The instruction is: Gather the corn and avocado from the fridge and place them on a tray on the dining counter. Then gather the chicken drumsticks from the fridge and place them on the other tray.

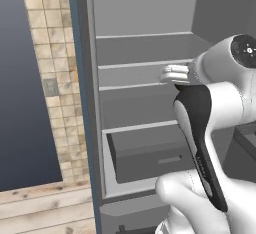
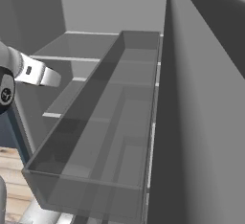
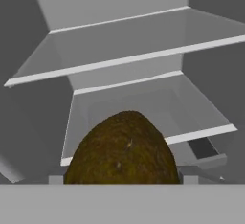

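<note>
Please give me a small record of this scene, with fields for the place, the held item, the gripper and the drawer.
place: inside the open fridge, grey shelves
held item: brown avocado, close before the hand camera
gripper: at the middle shelf level, closed on the avocado
drawer: low in the fridge, closed

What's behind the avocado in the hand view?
Behind the avocado are fridge shelves with nothing visible on them, and a lower drawer at right. The avocado hides the shelf area directly behind it and the fingertips, so its grip can't be confirmed.
</note>
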Available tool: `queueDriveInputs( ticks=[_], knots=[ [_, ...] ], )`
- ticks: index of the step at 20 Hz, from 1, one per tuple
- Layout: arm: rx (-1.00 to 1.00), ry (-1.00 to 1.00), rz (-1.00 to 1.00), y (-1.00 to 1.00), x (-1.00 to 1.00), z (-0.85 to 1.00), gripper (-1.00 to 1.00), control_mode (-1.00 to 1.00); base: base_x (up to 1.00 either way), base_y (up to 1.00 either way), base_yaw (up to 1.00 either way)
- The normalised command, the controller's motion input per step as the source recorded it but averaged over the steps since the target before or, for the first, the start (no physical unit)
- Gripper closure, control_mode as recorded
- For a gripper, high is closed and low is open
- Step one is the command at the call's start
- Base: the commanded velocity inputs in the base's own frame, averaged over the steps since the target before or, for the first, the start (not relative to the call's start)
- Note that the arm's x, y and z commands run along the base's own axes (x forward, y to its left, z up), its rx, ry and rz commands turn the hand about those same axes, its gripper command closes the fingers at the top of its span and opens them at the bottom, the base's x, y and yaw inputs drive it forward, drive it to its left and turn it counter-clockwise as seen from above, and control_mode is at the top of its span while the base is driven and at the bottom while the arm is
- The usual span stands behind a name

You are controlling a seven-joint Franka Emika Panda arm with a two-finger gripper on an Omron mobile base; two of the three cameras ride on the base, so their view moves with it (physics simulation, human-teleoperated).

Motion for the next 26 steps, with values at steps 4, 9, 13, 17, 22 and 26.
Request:
queueDriveInputs(
  ticks=[4, 9, 13, 17, 22, 26],
  knots=[
    [0.00, 0.00, -0.01, 0.00, -0.17, -0.01, 1.00, -1.00, 0.00, 0.00, 0.00],
    [0.00, 0.00, 0.00, 0.07, -0.26, -0.21, 1.00, -1.00, 0.00, 0.00, 0.00],
    [0.00, 0.00, 0.00, 0.07, -0.68, -0.32, 1.00, -1.00, 0.00, 0.00, 0.00],
    [0.00, 0.00, -0.01, 0.15, -0.77, -0.25, 1.00, -1.00, 0.00, 0.00, 0.00],
    [0.00, 0.04, -0.07, 0.23, -0.16, -0.09, 1.00, -1.00, 0.00, 0.00, 0.00],
    [0.00, 0.07, -0.06, 0.35, 0.04, -0.04, 1.00, 1.00, 0.00, 0.08, -0.02]
  ],
)
